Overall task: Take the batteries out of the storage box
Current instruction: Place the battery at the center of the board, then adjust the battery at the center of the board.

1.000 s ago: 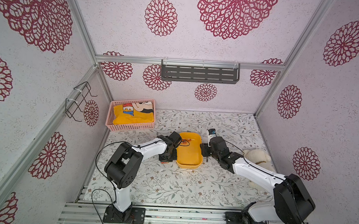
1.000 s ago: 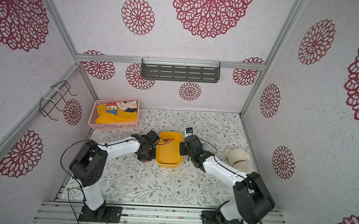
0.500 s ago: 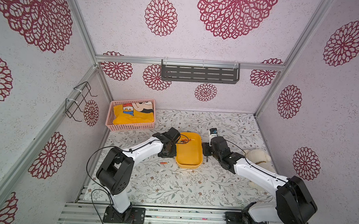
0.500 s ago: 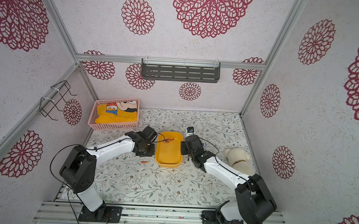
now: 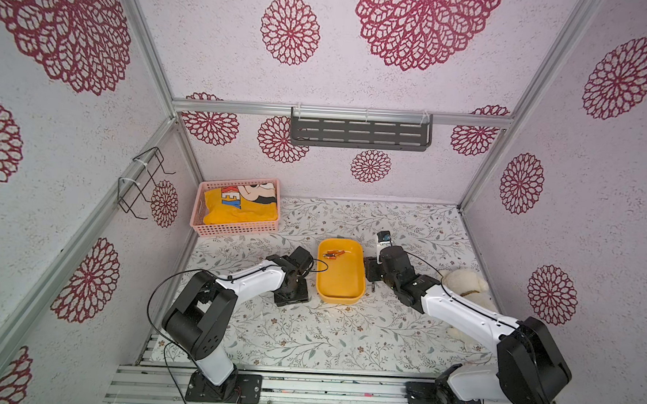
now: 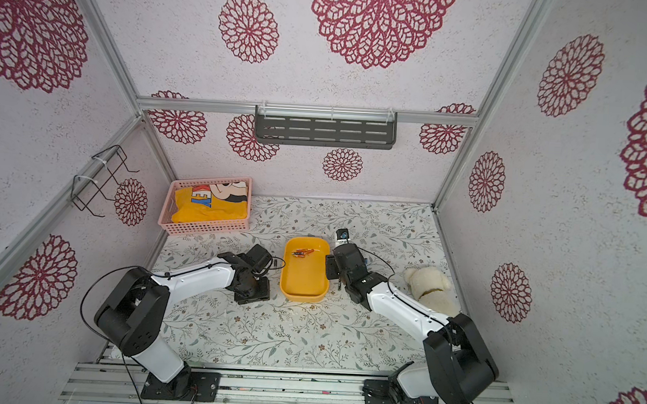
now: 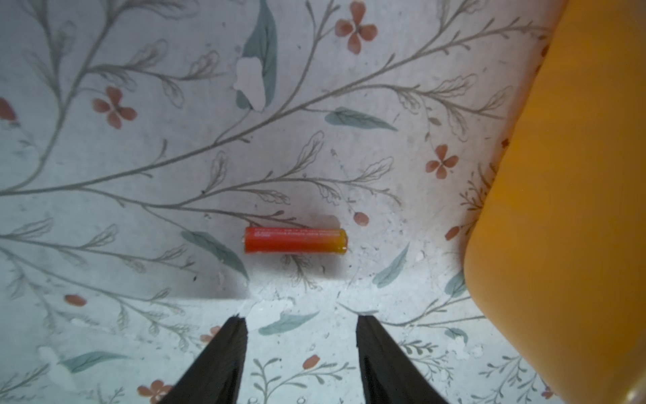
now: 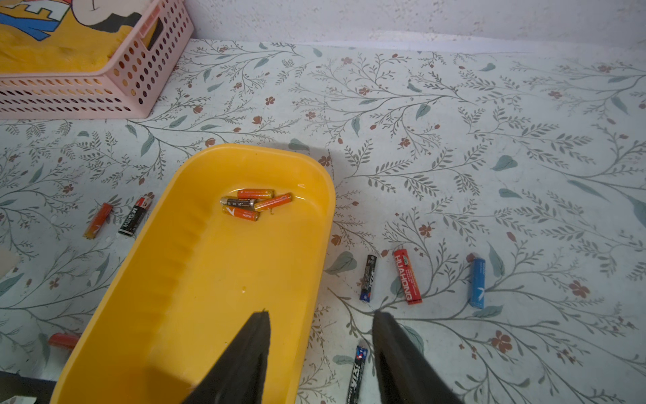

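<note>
Top views: I see storage box [image 5: 342, 283] mid-mat [image 5: 307, 335], batteries [image 5: 333, 254] clustered at its far end. Left gripper [image 5: 291, 297] just beside box's left wall; right gripper [image 5: 370, 270] at right wall.

Left wrist: left gripper jaws apart, empty. Orange battery [image 7: 295, 240] flat on mat ahead of fingertips, outside box.

Right wrist: right gripper jaws apart, straddling box rim, gripping nothing. I count four batteries inside box. Black battery [image 8: 367, 278], red battery [image 8: 407, 276], blue battery [image 8: 477, 282] lie on mat beside it.

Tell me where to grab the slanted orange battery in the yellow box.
Come from straight above and pinch the slanted orange battery across its width at the end jutting clear of the others; its other end is crowded by the black battery.
</note>
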`<state>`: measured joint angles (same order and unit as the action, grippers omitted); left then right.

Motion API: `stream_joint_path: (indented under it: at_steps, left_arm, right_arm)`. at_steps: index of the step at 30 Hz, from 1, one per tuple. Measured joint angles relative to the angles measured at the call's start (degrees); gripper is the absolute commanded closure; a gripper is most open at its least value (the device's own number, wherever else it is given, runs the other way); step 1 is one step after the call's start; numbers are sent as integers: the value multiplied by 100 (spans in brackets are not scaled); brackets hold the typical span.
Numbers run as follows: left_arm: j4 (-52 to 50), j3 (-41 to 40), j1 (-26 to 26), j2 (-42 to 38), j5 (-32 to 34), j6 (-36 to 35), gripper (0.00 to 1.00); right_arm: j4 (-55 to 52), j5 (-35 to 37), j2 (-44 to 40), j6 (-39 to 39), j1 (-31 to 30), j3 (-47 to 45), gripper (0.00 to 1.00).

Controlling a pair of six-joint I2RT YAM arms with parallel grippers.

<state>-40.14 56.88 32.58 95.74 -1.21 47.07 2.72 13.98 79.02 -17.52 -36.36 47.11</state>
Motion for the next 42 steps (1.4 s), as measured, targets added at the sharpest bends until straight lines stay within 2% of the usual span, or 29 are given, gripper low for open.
stream_joint_path:
  at_steps: [12,24,31,33,36,38,42]
  left_arm:
    - [356,66,-175,369,-20,-33,41]
    - [400,791,-199,984,258,-376,50]
    - [393,1005,-197,1176,343,-542,67]
    - [372,1027,-179,1198,365,-575,78]
    - [282,1161,-155,1303,409,-654,80]
    - [247,1266,-125,1379,468,-691,86]
    - [138,1438,-39,1517,579,-782,87]
  right_arm:
    - [33,87,-76,-2,0,-214,45]
    - [48,98,-168,0,4,-273,44]
    - [42,140,-232,2,15,-273,44]
    - [46,162,-282,2,22,-273,44]
    - [46,203,-319,2,33,-273,44]
    - [46,227,-328,2,37,-273,44]
    - [46,238,-343,2,48,-273,44]
